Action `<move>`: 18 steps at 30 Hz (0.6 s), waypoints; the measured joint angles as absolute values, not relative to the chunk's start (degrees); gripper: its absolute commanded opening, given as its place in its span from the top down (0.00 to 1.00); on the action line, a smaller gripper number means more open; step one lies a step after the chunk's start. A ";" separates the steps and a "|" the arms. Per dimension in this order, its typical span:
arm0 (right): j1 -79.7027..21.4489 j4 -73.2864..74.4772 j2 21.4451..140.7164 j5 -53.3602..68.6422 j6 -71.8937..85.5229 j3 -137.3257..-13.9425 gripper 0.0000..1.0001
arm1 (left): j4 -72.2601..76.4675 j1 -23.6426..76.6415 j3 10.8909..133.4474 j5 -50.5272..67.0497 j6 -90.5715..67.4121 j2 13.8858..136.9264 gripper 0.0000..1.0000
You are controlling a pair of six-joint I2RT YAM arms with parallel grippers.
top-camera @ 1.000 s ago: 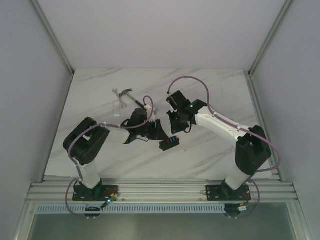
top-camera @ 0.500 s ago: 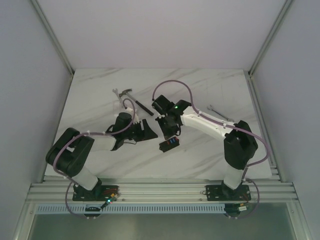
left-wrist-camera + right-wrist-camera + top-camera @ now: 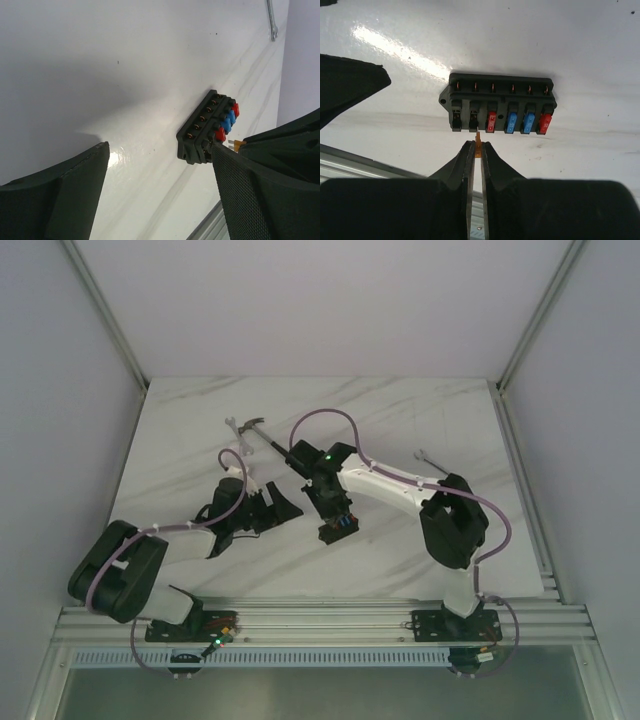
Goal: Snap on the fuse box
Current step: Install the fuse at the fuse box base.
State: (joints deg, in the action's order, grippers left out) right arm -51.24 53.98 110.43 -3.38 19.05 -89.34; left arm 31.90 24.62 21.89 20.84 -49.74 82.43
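Counter (image 3: 430,430): white, marbled.
Left claw (image 3: 159,150): spread wide, holding nothing, left of centre in the top view.
Right claw (image 3: 476,148): tips almost together, gripping the last item listed.
Fuse box (image 3: 497,107): black, flat on the counter, centre of the top view.
Orange fuse (image 3: 478,138): pinched in the right claw, just short of the box's fuse row.
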 measured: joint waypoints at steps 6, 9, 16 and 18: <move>-52.05 54.81 111.83 -4.82 18.98 -91.53 1.00 | 29.12 24.29 20.75 17.45 -50.09 77.89 0.00; -52.25 54.96 112.79 -5.06 18.98 -92.05 1.00 | 28.14 24.05 20.75 16.21 -50.09 76.75 0.00; -52.62 55.18 114.34 -5.43 18.98 -92.07 1.00 | 25.85 23.79 20.49 14.28 -50.11 75.96 0.00; -52.73 55.18 114.41 -5.45 18.98 -92.07 1.00 | 25.34 23.70 20.43 13.67 -50.11 75.46 0.00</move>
